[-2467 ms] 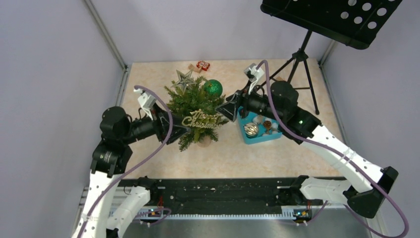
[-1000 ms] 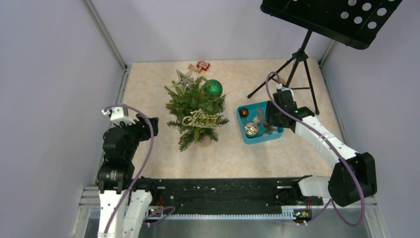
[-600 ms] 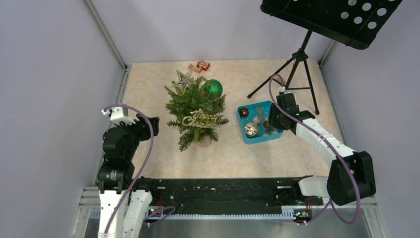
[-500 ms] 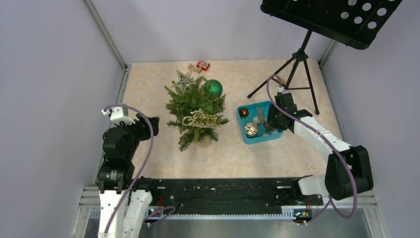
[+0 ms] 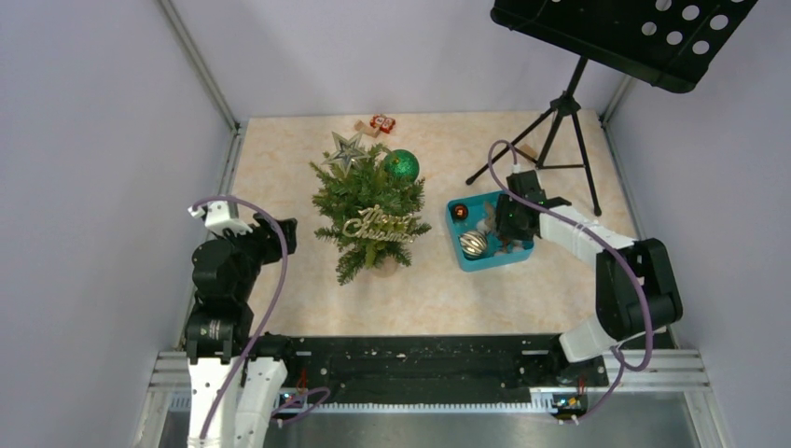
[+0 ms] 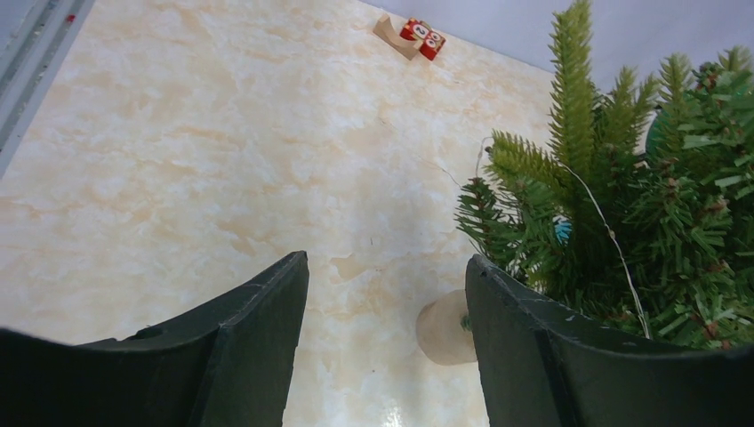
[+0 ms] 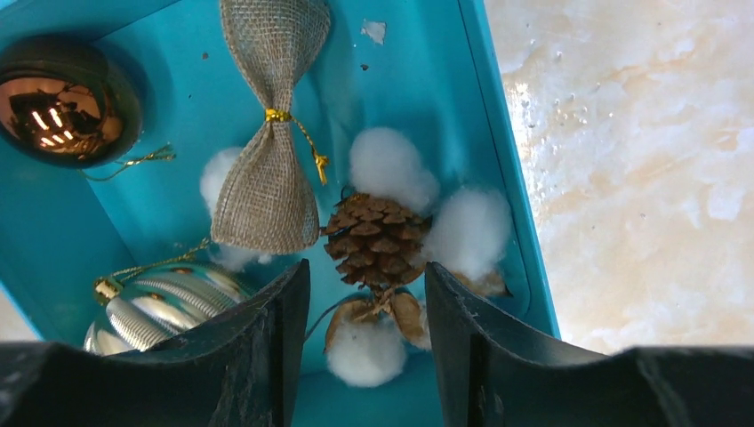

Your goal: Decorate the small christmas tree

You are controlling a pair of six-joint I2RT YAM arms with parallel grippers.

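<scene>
One small christmas tree [image 5: 371, 213] stands ahead-right of the left jaws, which are released and empty, and well clear of the right jaws. Judged light, tippy, with springy branches: steady it low at the trunk, hang on branch tips. It carries one star [image 5: 346, 147], one green bauble [image 5: 402, 165] and one gold sign [image 5: 378, 225]. One teal tray [image 7: 418, 98] sits under the right jaws, which are parted and grip nothing. It holds one silver bauble [image 7: 160, 307], one bronze bauble [image 7: 62, 98], one burlap bow [image 7: 267, 178] and one pine cone [image 7: 373, 240], which lies just ahead between the tips.

The small christmas tree [image 6: 640, 222] is cropped (right edge).
</scene>
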